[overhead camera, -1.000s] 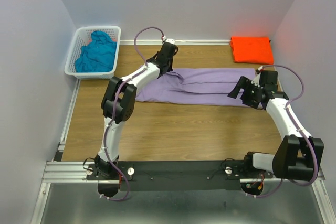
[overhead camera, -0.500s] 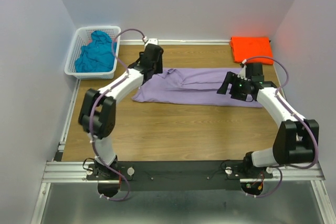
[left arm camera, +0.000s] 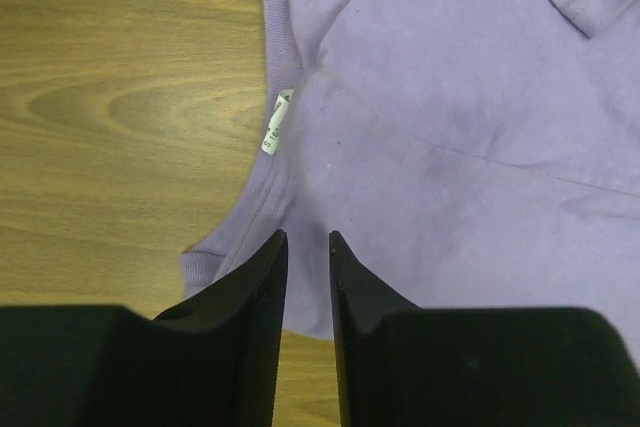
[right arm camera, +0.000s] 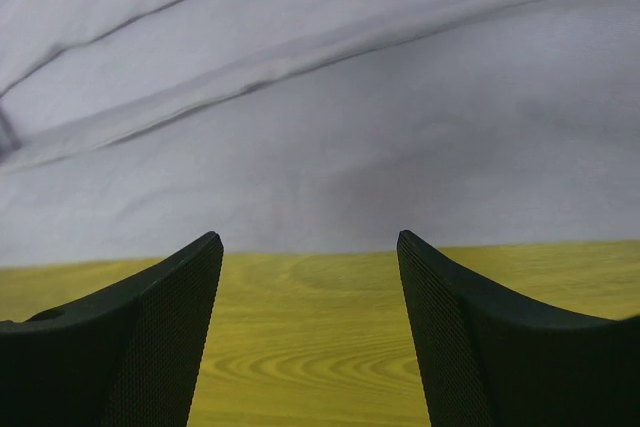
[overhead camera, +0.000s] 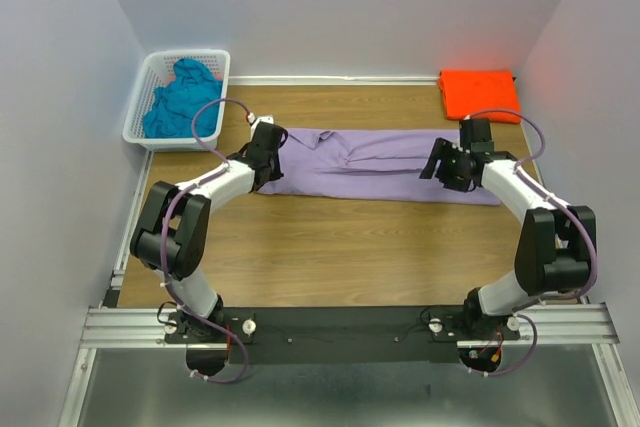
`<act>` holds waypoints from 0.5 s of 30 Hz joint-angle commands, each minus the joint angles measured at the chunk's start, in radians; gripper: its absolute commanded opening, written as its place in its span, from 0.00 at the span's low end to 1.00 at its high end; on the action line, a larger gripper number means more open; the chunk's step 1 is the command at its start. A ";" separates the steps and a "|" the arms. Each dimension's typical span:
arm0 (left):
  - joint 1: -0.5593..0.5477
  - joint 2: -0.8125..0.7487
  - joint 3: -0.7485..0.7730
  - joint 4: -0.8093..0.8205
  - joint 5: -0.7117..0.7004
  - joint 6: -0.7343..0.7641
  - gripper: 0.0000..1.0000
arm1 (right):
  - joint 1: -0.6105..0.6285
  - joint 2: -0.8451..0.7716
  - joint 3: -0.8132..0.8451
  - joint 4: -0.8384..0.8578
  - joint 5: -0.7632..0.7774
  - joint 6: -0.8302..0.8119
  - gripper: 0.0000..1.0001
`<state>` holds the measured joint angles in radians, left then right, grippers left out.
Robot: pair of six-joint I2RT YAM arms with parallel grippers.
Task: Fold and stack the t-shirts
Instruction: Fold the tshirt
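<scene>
looking at the lavender t-shirt (overhead camera: 380, 162), lying as a long flat band across the wooden table (overhead camera: 330, 247). seeing beyond its left end a white lattice basket (overhead camera: 140, 132), keeping a crumpled teal t-shirt (overhead camera: 183, 99) inside. seeing beyond its right end an orange t-shirt (overhead camera: 480, 94), lying folded flat and apart from it.

finding the left gripper (left arm camera: 305, 239) at its left end, near the neckline and a small white size label (left arm camera: 277, 122), the fingers standing only a narrow slit apart; not being able to tell whether pinching cloth or not. finding the right gripper (right arm camera: 308, 237) at the near edge of its right part, spreading wide and holding nothing, only cloth and wood showing between the fingers.

from above, seeing both wrists covering the cloth under them and hiding the fingertips. in the right wrist view, getting only a pale creased part of the lavender t-shirt, cut off at every side but the near one. not managing to read the label's print.

noticing light brown wood grain under it, plain pale walls (overhead camera: 340, 7) closing in behind and at both sides, and a black rail (overhead camera: 340, 332) running on its near side, carrying the arm bases.
</scene>
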<state>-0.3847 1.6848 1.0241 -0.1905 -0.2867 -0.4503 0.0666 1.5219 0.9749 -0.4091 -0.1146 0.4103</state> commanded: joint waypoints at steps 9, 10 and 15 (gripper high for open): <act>0.084 -0.008 -0.110 -0.017 0.038 -0.091 0.29 | -0.229 0.070 -0.123 0.116 0.176 0.139 0.75; 0.087 -0.011 -0.122 -0.020 0.038 -0.096 0.29 | -0.247 0.072 -0.134 0.124 0.174 0.150 0.75; 0.104 -0.027 -0.188 -0.029 0.064 -0.123 0.28 | -0.301 0.054 -0.188 0.127 0.220 0.192 0.75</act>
<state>-0.2939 1.6711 0.8951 -0.1719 -0.2489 -0.5358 -0.2188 1.5780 0.8410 -0.2981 0.0311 0.5480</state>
